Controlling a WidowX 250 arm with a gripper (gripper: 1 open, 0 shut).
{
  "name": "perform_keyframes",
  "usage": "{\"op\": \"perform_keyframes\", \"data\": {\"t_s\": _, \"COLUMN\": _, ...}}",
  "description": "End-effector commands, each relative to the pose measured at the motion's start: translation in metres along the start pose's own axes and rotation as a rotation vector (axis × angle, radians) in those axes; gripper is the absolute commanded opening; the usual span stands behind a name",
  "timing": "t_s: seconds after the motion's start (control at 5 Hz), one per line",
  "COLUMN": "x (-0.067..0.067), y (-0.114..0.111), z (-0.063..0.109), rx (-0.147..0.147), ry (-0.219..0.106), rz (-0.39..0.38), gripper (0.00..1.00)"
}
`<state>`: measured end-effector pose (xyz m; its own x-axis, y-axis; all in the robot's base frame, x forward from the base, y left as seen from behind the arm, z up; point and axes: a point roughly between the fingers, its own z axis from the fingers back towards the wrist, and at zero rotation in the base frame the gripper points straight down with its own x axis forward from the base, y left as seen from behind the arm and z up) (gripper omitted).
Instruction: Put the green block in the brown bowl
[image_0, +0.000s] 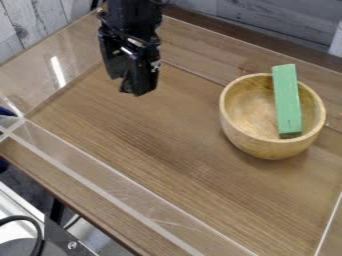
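One brown bowl (238, 128), one green block (286, 100), one pincer (132, 68), one wooden table (174, 170).

Tabletop: brown wood (160, 150), filling most of the frame
Wall: grey, grooved panelling (30, 22), upper left
Tape: clear, shiny strip (94, 184), lower left
Light: white glare on the tabletop, upper left

text: none readable | labels and brands: none readable | numbers: none readable | signs: none readable | view: whole camera frame, nothing legible on any surface
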<state>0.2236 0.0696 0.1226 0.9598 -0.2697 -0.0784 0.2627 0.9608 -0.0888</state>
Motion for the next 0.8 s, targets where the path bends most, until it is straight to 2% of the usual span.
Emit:
{"op": "perform_keyframes", "data": {"t_s": 0.0, "x": 0.004, "y": 0.009, "z": 0.018, "rx": 0.085, "ry": -0.057, "rz": 0.071, "gripper": 1.0}}
{"op": "perform_keyframes", "data": {"t_s": 0.2, "x": 0.01, "y": 0.012, "z": 0.022, "rx": 0.128, "ry": -0.07, "rz": 0.077, "gripper": 1.0}}
{"op": "perform_keyframes", "data": {"t_s": 0.6, "x": 0.011, "y": 0.003, "z": 0.011, "rx": 0.037, "ry": -0.072, "rz": 0.217, "gripper": 1.0}}
